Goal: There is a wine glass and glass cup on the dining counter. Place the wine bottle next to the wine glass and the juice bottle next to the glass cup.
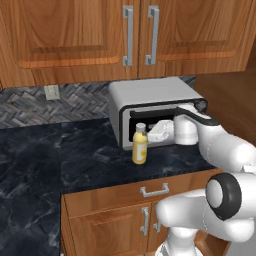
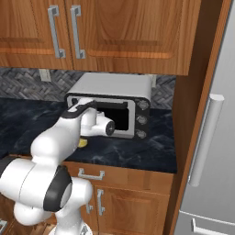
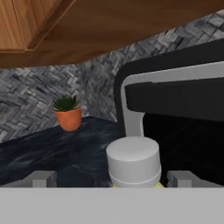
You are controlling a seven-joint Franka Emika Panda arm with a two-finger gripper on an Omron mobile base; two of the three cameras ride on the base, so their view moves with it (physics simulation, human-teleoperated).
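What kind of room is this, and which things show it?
Most likely a home kitchen: wooden wall cabinets over a dark marbled counter, a toaster oven against a tiled backsplash, and a steel fridge.

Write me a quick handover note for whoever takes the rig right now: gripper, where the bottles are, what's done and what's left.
Gripper: jaws open, one on each side of the juice bottle's white cap, holding nothing.
Juice bottle: upright on the black counter, in front of the toaster oven.
Wine bottle, wine glass, glass cup, dining counter: I can't see them from here.
Done: nothing placed.
Left: probably close on the juice bottle, carry it to the glass cup, then the wine bottle to the wine glass.
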